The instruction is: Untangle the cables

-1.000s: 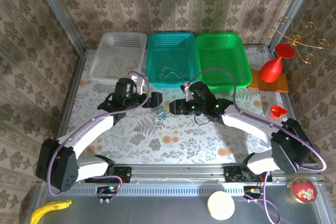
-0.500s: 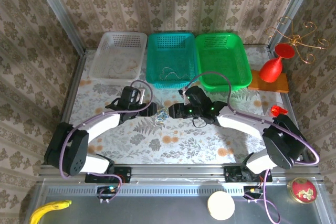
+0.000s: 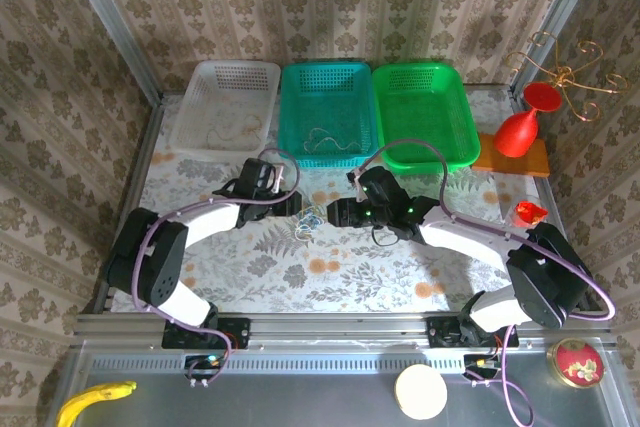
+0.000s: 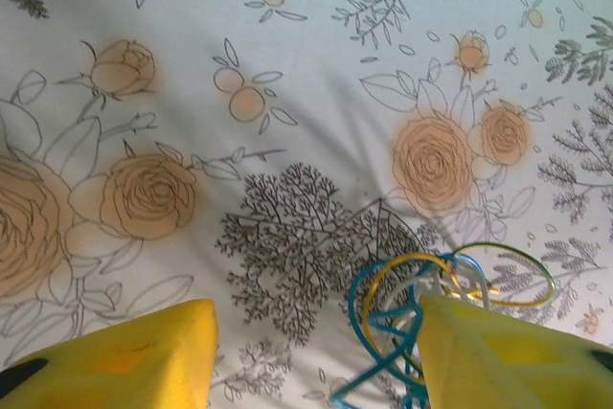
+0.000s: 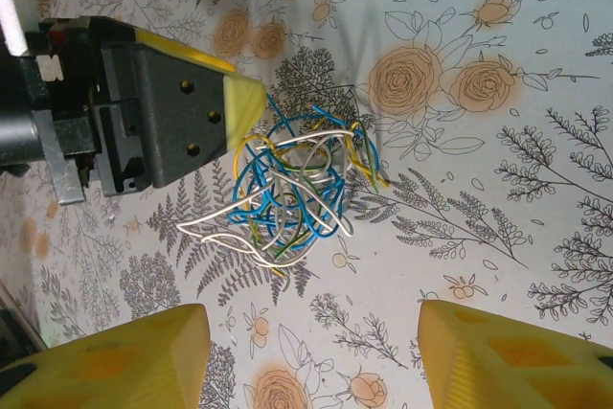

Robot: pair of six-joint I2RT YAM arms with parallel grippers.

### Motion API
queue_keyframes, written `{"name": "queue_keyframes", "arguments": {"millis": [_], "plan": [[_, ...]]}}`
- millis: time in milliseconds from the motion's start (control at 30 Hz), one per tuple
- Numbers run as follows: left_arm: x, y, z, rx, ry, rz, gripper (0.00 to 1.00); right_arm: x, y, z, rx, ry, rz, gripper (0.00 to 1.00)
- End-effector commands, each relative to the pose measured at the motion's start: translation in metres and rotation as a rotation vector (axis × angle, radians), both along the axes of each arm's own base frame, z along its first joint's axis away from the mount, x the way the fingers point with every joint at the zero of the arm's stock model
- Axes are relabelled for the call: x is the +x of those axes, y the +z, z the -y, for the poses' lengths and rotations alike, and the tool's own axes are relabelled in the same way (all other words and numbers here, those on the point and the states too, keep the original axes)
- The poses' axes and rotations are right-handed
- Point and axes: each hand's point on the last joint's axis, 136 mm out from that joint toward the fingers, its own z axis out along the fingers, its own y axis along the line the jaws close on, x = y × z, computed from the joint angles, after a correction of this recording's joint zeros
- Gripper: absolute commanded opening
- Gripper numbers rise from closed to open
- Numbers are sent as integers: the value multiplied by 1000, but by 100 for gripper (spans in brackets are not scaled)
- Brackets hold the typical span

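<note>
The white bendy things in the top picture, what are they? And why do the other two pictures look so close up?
They are two robot arms, seen from a camera above. Each ends in a gripper with two yellow fingers. The close pictures come from cameras on their wrists. On the flowery table lies a tangle of thin cables, blue, white and yellow. The left gripper has a finger right beside it; the right gripper hovers over it. Both are open, holding nothing.
</note>
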Motion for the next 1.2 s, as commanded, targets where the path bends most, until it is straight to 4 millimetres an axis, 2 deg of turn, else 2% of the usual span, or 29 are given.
{"name": "queue_keyframes", "arguments": {"millis": [0, 67, 133, 300, 333, 500, 767, 967, 1167], "plan": [[13, 7, 6, -24, -17, 33, 54, 2, 9, 2, 23, -14, 25, 61], [15, 6, 8, -34, -19, 32, 49, 3, 11, 0, 32, -11, 28, 60], [17, 7, 10, -50, -27, 36, 40, 3, 13, -4, 43, -2, 30, 60], [12, 27, 20, -102, -75, 67, 3, 8, 13, -15, 46, 20, 30, 61], [9, 31, 22, -110, -85, 71, 0, 9, 12, -18, 46, 23, 29, 61], [-9, 59, 35, -152, -143, 105, 0, 18, 16, -28, 60, 27, 38, 62], [-34, 89, 58, -218, -181, 135, 0, 29, 14, -42, 82, 28, 37, 62], [-38, 113, 67, -287, -160, 155, 0, 32, -9, -44, 72, 17, 6, 60], [-41, 143, 73, -366, -163, 180, 0, 35, -49, -36, 18, -29, -33, 59]]}}
